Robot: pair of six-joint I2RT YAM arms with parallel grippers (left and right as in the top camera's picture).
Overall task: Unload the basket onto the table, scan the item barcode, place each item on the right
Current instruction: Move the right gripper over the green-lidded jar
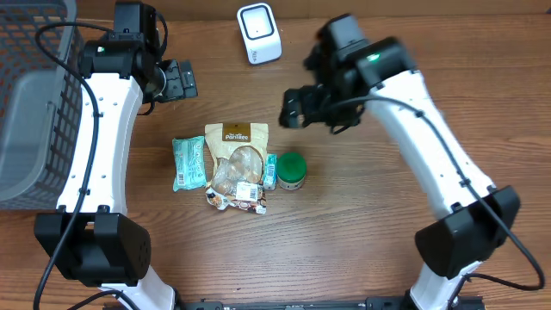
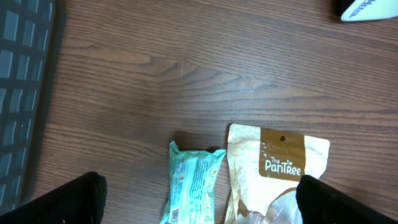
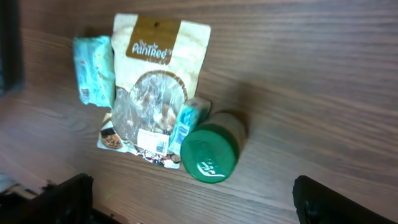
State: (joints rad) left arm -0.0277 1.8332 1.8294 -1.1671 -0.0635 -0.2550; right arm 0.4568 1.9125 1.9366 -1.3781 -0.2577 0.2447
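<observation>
Two-arm scanning station, seen from above the desk [image 1: 344, 250], at the opening step of the task: no item is lifted and nothing is presented to the reader. The left gripper [image 1: 183, 80] hangs over the far-left part of the desk with its jaws fully spread and nothing between them. The right gripper [image 1: 291, 108] hangs over the far-middle part, likewise released and empty. The goods lie in a tight cluster at the middle of the desk. A teal packet [image 1: 188, 162] is on the cluster's left, just beside a PanTree pouch [image 1: 236, 146] whose near end overlaps a smaller snack packet [image 1: 238, 200]. A slim teal box [image 1: 269, 170] leans against the pouch's right side, and a green-lidded jar [image 1: 291, 170] touches that box. The white barcode scanner [image 1: 258, 33] stands near the far edge, between the two arms and well apart from the cluster. A dark wire basket [image 1: 26, 103] occupies the left edge. By my reading the step in hand is choice and approach. The next move calls for one arm to descend over a single item, close on it without dragging its neighbours, and carry it to the scanner with the printed code turned toward the window. The jar, at the cluster's outer right, looks the easiest for the right arm. What seems to be a barcode shows on the teal packet's near end in the left wrist view.
</observation>
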